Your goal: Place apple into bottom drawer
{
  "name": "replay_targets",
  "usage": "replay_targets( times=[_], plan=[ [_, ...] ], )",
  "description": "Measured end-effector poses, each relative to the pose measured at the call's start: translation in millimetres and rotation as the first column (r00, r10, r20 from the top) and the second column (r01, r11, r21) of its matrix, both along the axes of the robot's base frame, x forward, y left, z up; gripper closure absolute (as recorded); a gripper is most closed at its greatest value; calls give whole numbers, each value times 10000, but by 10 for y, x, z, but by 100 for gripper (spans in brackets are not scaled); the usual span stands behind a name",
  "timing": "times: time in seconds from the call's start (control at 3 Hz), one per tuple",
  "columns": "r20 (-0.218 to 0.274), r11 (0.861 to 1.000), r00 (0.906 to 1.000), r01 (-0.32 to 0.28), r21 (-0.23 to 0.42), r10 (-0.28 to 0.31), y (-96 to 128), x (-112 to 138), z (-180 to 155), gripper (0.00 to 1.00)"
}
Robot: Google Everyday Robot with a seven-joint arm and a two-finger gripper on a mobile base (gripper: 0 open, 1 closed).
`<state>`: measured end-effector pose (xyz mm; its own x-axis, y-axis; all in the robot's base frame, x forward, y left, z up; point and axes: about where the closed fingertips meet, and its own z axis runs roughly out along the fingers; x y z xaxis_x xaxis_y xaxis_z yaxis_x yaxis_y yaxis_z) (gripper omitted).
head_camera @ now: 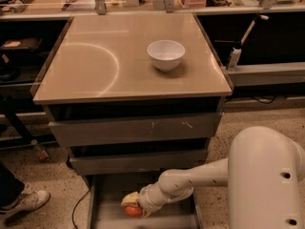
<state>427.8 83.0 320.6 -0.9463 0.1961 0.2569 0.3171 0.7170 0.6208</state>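
At the bottom centre, the gripper (130,203) clasps the apple (134,212) low inside the open bottom drawer (110,194). Speckled floor (52,185) flanks the cabinet (133,129). Farther up, a white bowl (166,55) sits on the tan worktop (95,66).

Arm (205,174) showing smooth cream-white shell, tube-shaped, running across lower middle of frame. Large rounded casing (259,171) filling lower right corner, same cream-white, glossy, catching warm light on top. Two small dark round holes (285,174) sitting on casing's right side, one above other. Wrist (151,198) narrowing into stacked ring-like segments. Gripper (131,205) sitting at lower centre of frame, pale yellowish tip looking rubbery.
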Motion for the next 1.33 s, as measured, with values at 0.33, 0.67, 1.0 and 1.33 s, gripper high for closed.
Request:
replay_targets(
  times=[0.33,0.67,1.0,1.33],
  plan=[
    [0,10000,10000,0,0,0,0,0,0,100],
    [-461,9996,9987,220,182,-211,71,-20,-279,100],
    [-1024,9922,9892,1111,566,-1049,104,17,-846,100],
    [-1415,9819,9768,1726,777,-1605,92,20,-1254,100]
  ],
)
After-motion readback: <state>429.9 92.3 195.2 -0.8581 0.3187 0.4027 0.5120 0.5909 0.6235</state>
